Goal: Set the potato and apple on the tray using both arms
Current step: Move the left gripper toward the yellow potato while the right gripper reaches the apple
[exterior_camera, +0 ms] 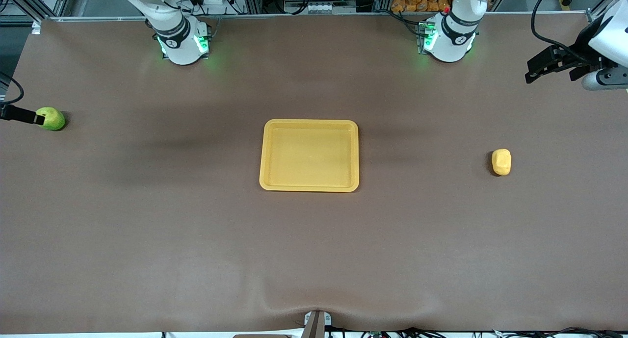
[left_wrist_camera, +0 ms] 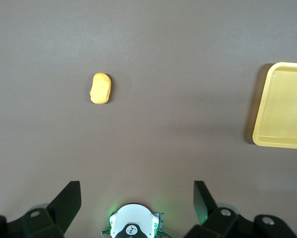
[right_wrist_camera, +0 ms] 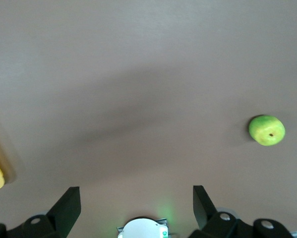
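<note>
The potato (exterior_camera: 501, 162) lies on the brown tabletop (exterior_camera: 196, 240) toward the left arm's end, a little nearer the front camera than the empty tray (exterior_camera: 309, 155) at the middle. The apple (exterior_camera: 51, 118) sits farther back, toward the right arm's end. The left gripper (left_wrist_camera: 137, 201) hangs high above the tabletop at its own end, fingers spread apart with nothing between them. The right gripper (right_wrist_camera: 136, 203) is also raised, fingers likewise apart. Each should centre over its item, straddling the potato's narrow width, before descending.
</note>
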Robot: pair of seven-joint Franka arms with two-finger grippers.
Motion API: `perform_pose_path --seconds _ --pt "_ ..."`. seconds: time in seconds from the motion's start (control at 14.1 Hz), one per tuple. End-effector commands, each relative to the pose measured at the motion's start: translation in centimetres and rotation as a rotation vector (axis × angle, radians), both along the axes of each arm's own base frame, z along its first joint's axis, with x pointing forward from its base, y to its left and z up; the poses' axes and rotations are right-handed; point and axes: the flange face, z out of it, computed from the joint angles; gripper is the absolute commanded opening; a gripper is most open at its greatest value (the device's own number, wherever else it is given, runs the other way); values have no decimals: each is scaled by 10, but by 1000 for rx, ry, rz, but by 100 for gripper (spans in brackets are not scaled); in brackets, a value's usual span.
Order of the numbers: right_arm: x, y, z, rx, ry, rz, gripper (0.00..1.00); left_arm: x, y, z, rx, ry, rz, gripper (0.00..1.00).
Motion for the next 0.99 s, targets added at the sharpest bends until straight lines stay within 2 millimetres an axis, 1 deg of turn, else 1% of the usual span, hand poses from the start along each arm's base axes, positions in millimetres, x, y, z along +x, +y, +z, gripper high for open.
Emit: perform_pose_path --seconds 0.0,0.14,0.28,0.42,0.71,0.92 --pt "0 -47 -23 -2 21 -30 100 2 0 -3 6 5 11 100" --pt "-3 -64 -38 8 39 -49 100 3 1 -6 7 6 13 100" --pt "-2 -75 -48 10 50 -65 100 6 0 -12 6 -12 10 100" --pt "-7 -99 -64 22 63 -104 100 9 1 -15 17 -21 8 100" --pt "-16 -125 -86 36 106 -142 100 12 3 -35 24 -20 9 100" --pt "-22 -147 -103 72 110 -80 100 16 4 -43 24 -15 10 100"
